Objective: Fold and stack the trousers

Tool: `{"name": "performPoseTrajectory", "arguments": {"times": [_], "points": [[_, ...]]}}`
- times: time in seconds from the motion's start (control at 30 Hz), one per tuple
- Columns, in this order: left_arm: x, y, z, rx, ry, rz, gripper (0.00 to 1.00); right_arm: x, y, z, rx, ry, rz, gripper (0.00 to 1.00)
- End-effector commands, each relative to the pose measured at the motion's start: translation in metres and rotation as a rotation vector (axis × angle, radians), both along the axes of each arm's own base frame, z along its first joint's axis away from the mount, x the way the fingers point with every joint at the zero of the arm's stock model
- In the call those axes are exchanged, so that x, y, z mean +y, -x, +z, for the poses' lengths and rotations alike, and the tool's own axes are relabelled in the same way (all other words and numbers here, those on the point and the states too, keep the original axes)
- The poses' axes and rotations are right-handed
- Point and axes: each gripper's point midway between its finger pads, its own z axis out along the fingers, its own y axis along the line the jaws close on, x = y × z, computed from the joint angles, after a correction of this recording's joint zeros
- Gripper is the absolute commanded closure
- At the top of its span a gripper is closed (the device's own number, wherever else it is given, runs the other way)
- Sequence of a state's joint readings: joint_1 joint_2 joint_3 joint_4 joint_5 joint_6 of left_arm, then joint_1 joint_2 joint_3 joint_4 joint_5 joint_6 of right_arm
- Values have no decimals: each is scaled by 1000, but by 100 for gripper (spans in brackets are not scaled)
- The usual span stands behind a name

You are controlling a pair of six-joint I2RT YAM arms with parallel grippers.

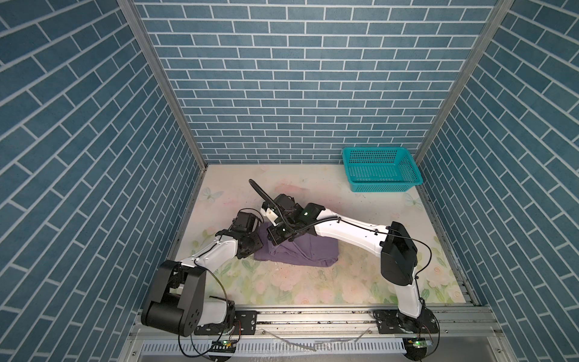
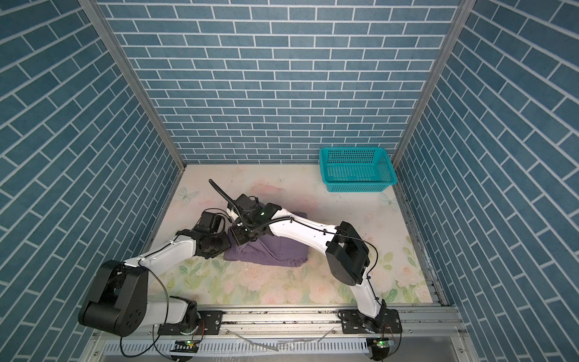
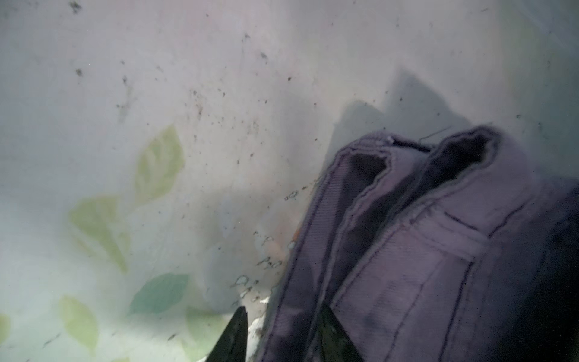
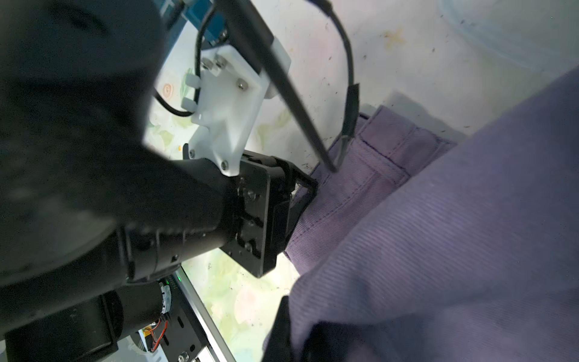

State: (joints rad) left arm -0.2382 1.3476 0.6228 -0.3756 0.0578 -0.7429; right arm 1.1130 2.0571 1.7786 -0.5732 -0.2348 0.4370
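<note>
Evidently the trousers (image 1: 300,250) lay as a folded bundle left of centre on the table (image 1: 282,282), likely so both arms could work 1 edge. The left gripper (image 3: 285,335) had its 2 fingers parted around a waistband fold. The right gripper (image 1: 280,239), hovering just beside it, was almost shut.

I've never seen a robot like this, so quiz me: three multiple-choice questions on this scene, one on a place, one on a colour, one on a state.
1. Where on the table does the basket stand? A near left corner; B far right corner; C middle.
2. What colour are the trousers? A purple; B yellow; C white.
3. The basket is: A full of cloth; B tipped over; C empty.
Answers: B, it stands by the back wall on the right; A, the cloth is dusty purple; C, bare mesh shows inside.
</note>
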Motion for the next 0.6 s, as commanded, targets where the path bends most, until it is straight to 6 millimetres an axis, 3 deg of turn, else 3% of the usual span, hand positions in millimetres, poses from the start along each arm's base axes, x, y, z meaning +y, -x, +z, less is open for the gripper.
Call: {"name": "performPoseTrajectory", "arguments": {"times": [0.0, 0.1, 0.17, 0.27, 0.4, 0.5, 0.57], "points": [[2, 4, 1, 6, -7, -1, 61, 7, 17, -14, 25, 30, 70, 59], [4, 6, 4, 11, -20, -3, 61, 1, 21, -23, 36, 55, 67, 52], [9, 8, 9, 15, -46, 1, 60, -2, 19, -15, 17, 36, 64, 51], [17, 7, 24, 3, -90, 13, 59, -9, 15, 12, -55, -1, 75, 51], [25, 5, 55, -46, -126, 31, 56, -37, 3, 45, -134, -28, 35, 54], [28, 4, 73, -84, -131, 38, 51, -69, -5, 52, -131, -39, -44, 71], [26, 5, 82, -104, -113, 40, 50, -93, -11, 44, -111, -24, -112, 83]]}}
